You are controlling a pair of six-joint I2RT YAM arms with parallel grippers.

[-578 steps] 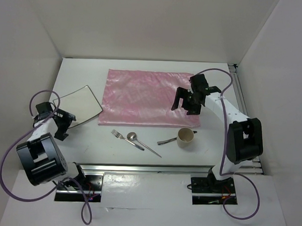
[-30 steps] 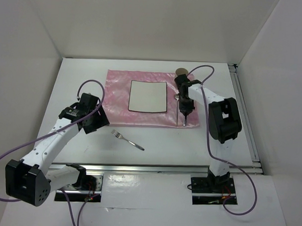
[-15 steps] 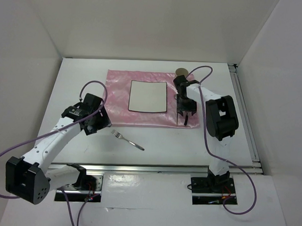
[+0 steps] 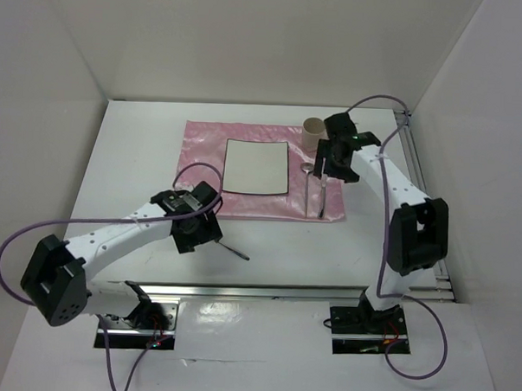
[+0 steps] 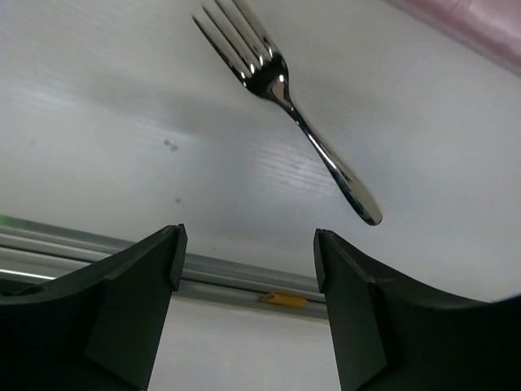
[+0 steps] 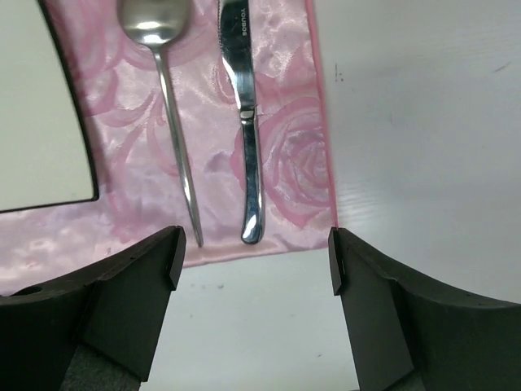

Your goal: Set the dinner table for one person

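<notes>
Cutlery around the pink cloth (image 4: 202, 158)
The desk (image 4: 142, 138) lies under the cloth; left fingers (image 5: 130, 309) open over the fork (image 5: 285, 90) off its near edge, right fingers (image 6: 122, 309) open above spoon (image 6: 167, 122) and knife (image 6: 244, 122) on it.

Pink satin cloth (image 6: 285, 138) w/ rose pattern fills upper L of view; white worktop (image 6: 423, 122) shows to its R & below. On cloth: spoon (image 6: 171, 122) & table knife (image 6: 247, 122) side by side, not touching, bowl & blade toward top, handle ends near cloth's lower hem. Knife is R of spoon, just inside cloth's R edge, lettering on blade. White plate (image 6: 41, 122) w/ dark rim at far L, beside spoon. Two dark fingers (image 6: 114, 318) at bottom L & R, spread wide
</notes>
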